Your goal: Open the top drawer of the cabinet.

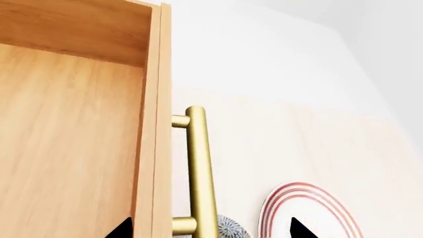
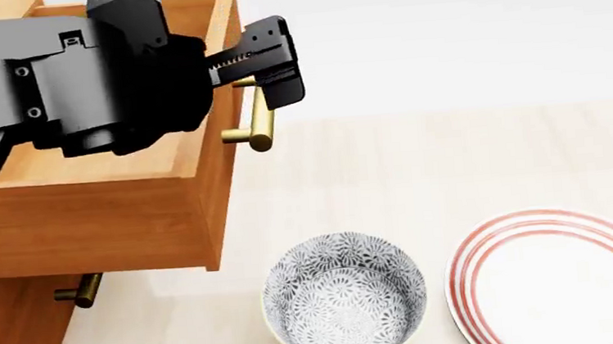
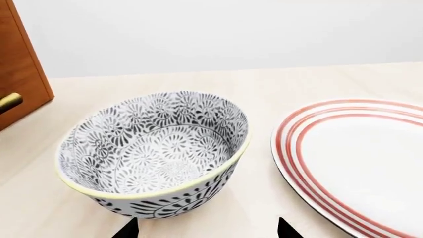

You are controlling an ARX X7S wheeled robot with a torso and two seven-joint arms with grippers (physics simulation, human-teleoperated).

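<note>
Taking the bowl (image 2: 345,297) as your landmark, the cabinet (image 2: 13,335) stands to its left, and its top drawer (image 2: 102,209) is pulled well out, overhanging a lower drawer's brass handle (image 2: 79,291). Your left claw (image 2: 259,61) is above and left of the bowl, at the top drawer's brass bar handle (image 2: 258,114); its two fingertips stand apart on either side of the drawer front and handle, so it is open, not clamped. Your right claw (image 3: 206,229) sits low just in front of the bowl, open, holding nothing. Right of the bowl, on the pale counter (image 2: 448,161), lies a red-ringed plate (image 2: 561,279).
</note>
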